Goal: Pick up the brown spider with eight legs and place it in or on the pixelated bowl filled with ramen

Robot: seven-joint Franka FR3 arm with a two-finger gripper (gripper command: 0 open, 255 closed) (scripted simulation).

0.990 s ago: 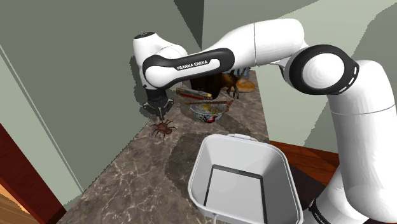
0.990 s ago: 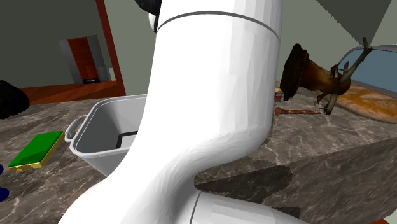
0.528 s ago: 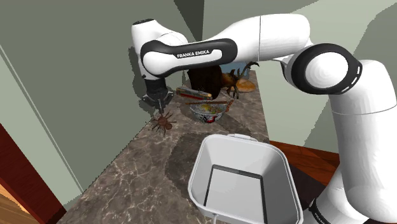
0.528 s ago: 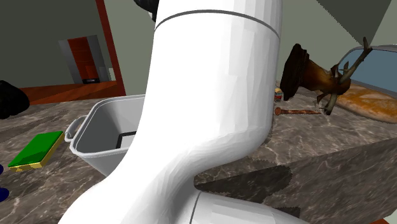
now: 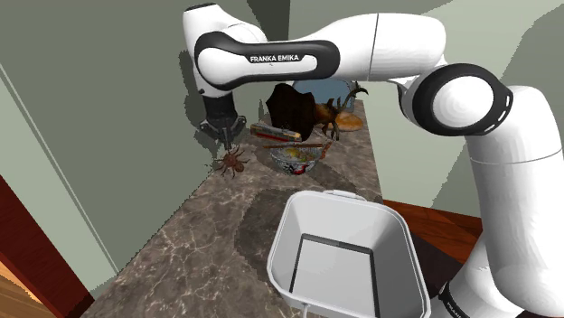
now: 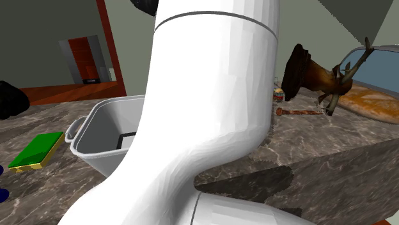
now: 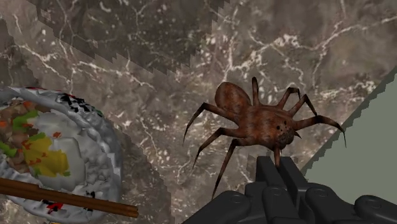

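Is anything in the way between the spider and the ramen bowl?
Nothing visible. The gripper holds the spider by a leg, and bare marble counter lies between it and the bowl. Brown chopsticks lie across part of the bowl's top.

shoulder: was set high beside the arm (image 5: 380, 45), aimed down the counter (image 5: 199, 244) | second exterior: was parked low, jammed against the arm, bin (image 6: 89, 148) shared with shoulder | wrist: was pointed down, close over spider (image 7: 254, 121) and bowl (image 7: 105, 153), shared with shoulder too
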